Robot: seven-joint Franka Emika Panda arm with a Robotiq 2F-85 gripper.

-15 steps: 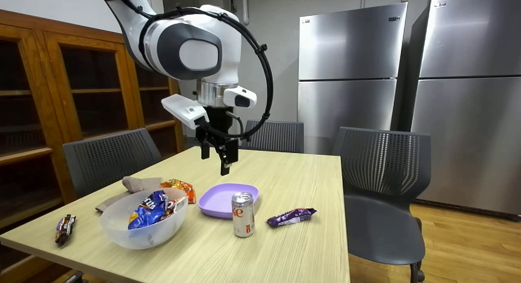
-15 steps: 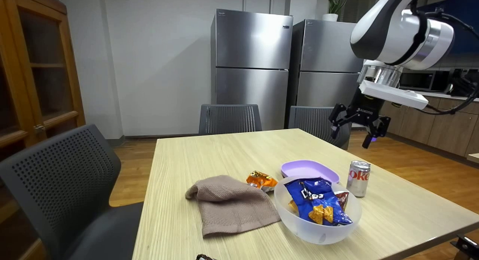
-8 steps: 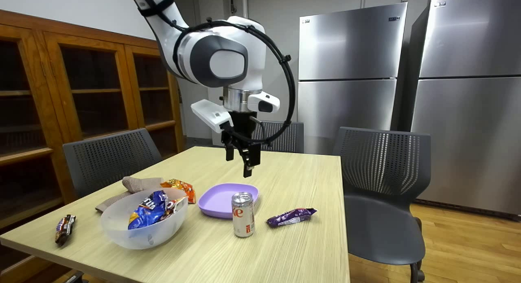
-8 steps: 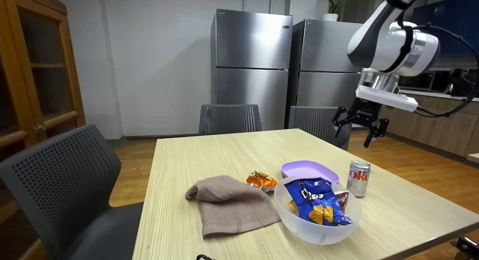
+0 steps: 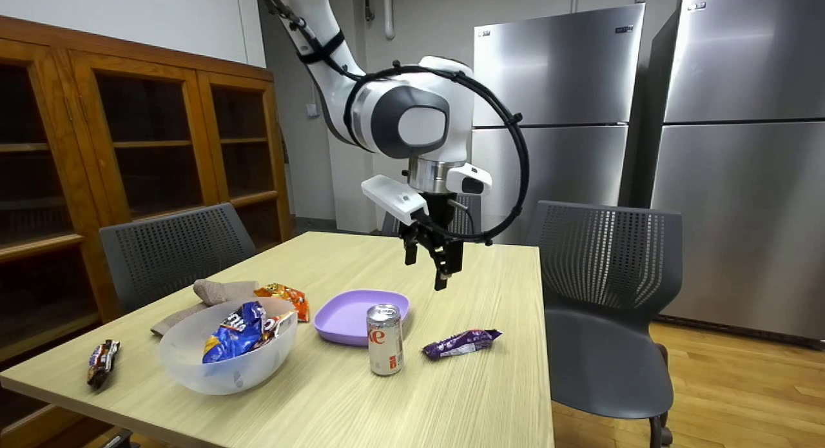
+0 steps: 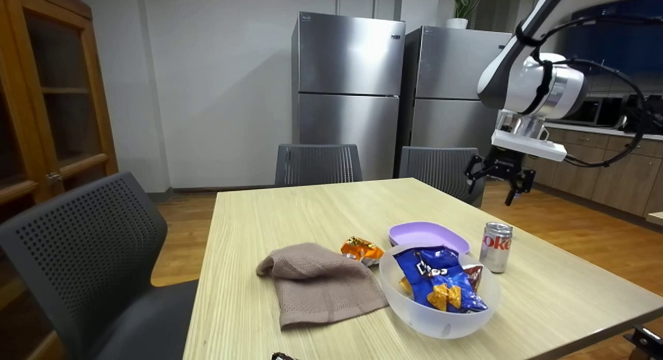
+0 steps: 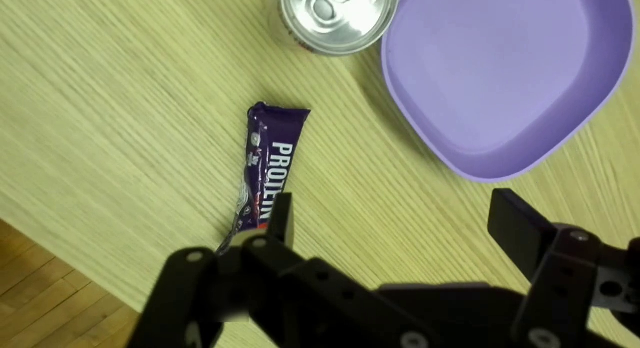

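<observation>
Over the bench (image 5: pixel 477 403) hangs the end effector (image 7: pixel 392 210), spread wide and empty. Near it I see the purple dish (image 7: pixel 490 67), the upright can (image 7: pixel 336 22) and, slimmest, the protein bar (image 7: pixel 272 162), lying on the bench a little apart from the can. Gripping the protein bar well, I'd say, means centring over it, straddling its narrow width and descending straight, clear of the can.
</observation>
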